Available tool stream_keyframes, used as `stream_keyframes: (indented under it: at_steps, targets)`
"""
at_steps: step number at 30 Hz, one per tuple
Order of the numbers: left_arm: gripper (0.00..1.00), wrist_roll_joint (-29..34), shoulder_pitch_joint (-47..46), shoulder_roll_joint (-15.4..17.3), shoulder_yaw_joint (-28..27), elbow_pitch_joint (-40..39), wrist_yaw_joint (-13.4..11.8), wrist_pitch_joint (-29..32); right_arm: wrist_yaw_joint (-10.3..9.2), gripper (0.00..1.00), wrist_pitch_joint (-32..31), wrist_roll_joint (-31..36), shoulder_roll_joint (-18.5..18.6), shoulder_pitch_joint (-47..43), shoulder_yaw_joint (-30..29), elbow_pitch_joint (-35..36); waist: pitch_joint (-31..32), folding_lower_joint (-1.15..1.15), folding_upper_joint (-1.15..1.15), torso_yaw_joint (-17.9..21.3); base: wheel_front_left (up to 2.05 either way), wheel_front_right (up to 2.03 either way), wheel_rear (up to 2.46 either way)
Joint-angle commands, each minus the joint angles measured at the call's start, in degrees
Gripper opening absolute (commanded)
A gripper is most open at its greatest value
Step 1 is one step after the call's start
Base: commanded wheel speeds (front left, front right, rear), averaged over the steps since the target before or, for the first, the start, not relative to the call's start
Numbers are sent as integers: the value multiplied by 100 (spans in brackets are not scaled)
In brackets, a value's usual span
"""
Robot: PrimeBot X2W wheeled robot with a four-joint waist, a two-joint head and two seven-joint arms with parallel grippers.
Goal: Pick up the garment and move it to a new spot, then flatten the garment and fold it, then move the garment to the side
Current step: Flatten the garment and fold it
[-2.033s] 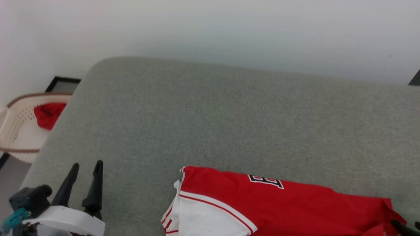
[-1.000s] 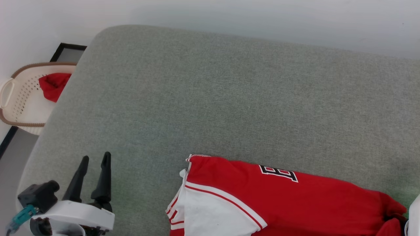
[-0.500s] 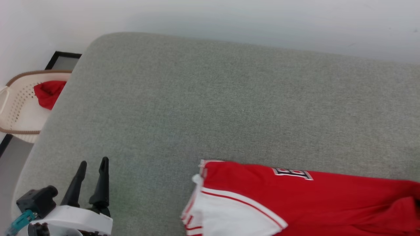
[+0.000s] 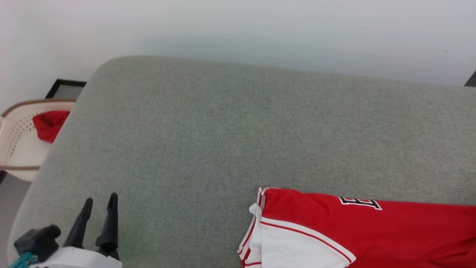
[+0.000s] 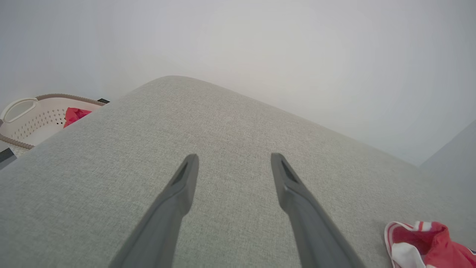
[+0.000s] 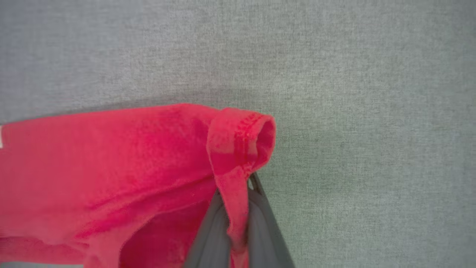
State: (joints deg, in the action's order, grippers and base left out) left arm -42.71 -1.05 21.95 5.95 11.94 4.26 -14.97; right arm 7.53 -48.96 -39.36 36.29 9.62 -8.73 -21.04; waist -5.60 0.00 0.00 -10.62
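Note:
The garment (image 4: 372, 230), a red jersey with a white sleeve, striped trim and black-and-white lettering, lies at the near right of the grey cushioned surface (image 4: 238, 130). Its sleeve end (image 5: 420, 245) peeks in at the lower right of the left wrist view. In the right wrist view my right gripper (image 6: 238, 186) is shut on a rolled red hem of the garment (image 6: 111, 167), which trails to the left. My left gripper (image 4: 98, 201) hovers open over bare grey surface at the lower left, well apart from the garment; its fingers (image 5: 178, 193) stand wide with nothing between them.
A cream perforated basket (image 4: 15, 149) with a small red cloth lump (image 4: 48, 124) sits on the floor off the surface's left edge. A pale wall runs behind the far edge. A dark frame (image 4: 65, 89) lies on the floor by the basket.
The garment has slid to the right along the near edge, held by my right gripper. The head camera has shifted too. My left gripper stays open at the lower left.

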Motion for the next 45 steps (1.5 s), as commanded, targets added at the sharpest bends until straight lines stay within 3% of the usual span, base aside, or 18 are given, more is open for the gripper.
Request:
stream_keyframes:
  at_steps: [1, 11, 19, 25, 35, 45]
  targets:
    - [100, -8, 78, 23, -19, -12, -26, 1, -8, 0, -39, -146, -33, -32, 25, 89, 96, 0, 0, 57, 0, 0, 0]
    - [100, -56, 377, 112, -78, -125, -127, 48, -8, 0, -782, -798, -669, -396, 244, 1623, 415, 0, 0, 171, 0, 0, 0]
    - [100, -53, 465, 103, -1, -145, -167, 91, -8, 0, -1127, -701, -1396, -537, 636, 2636, 673, 0, 0, 96, 0, 0, 0]
    - [100, -62, 465, 102, 27, -158, -176, 104, -8, 0, -1134, -556, -1850, -383, 1011, 2906, 728, 0, 0, 20, 0, 0, 0]
    - [100, 21, 224, -22, 243, -24, -110, 112, -8, 0, -646, -211, -2511, 20, 1952, 2448, 753, 0, 0, -297, 0, 0, 0]
    - [100, 34, -18, -146, 400, 195, -12, 88, -8, 0, 40, 251, -2822, 477, 2602, 1338, 674, 0, 0, -613, 0, 0, 0]
